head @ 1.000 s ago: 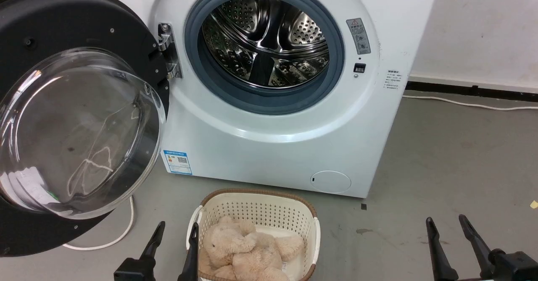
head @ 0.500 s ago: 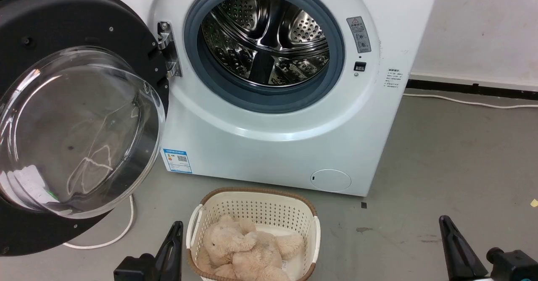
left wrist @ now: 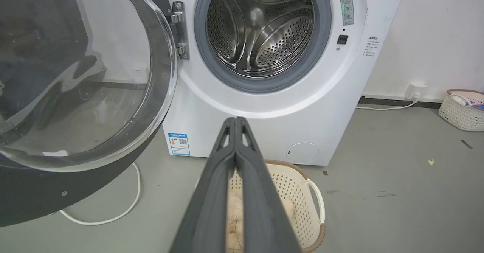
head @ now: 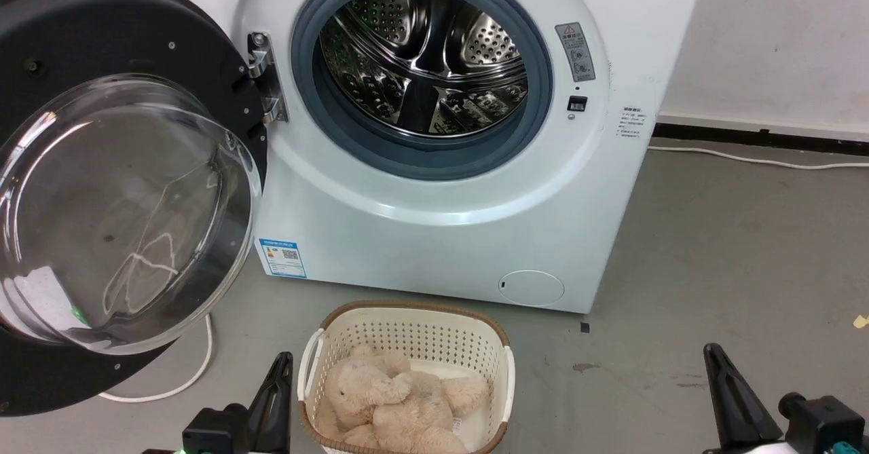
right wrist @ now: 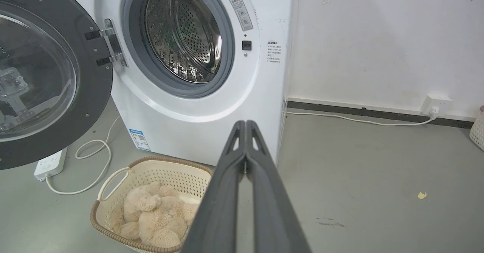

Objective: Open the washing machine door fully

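Observation:
The washing machine door (head: 102, 196) is a big black disc with a bulging clear glass bowl. It hangs swung out to the left of the white washer (head: 434, 237) on a metal hinge (head: 261, 77), and the steel drum (head: 421, 60) lies exposed. The door (left wrist: 75, 75) also shows in the left wrist view and the door (right wrist: 41, 75) in the right wrist view. My left gripper (head: 280, 362) is shut and empty, low at the left of the basket. My right gripper (head: 713, 355) is shut and empty over bare floor at the lower right. Its fingers (right wrist: 245, 126) meet at the tips.
A cream basket (head: 407, 325) holding a beige plush toy (head: 394, 400) stands on the grey floor in front of the washer. A white cable (head: 197, 366) loops under the door, with a power strip (right wrist: 49, 164). Another basket (left wrist: 461, 109) stands at the wall on the right.
Both grippers went from open to shut, with nothing between their fingers. The head camera shifted slightly; the door and basket stayed where they were.

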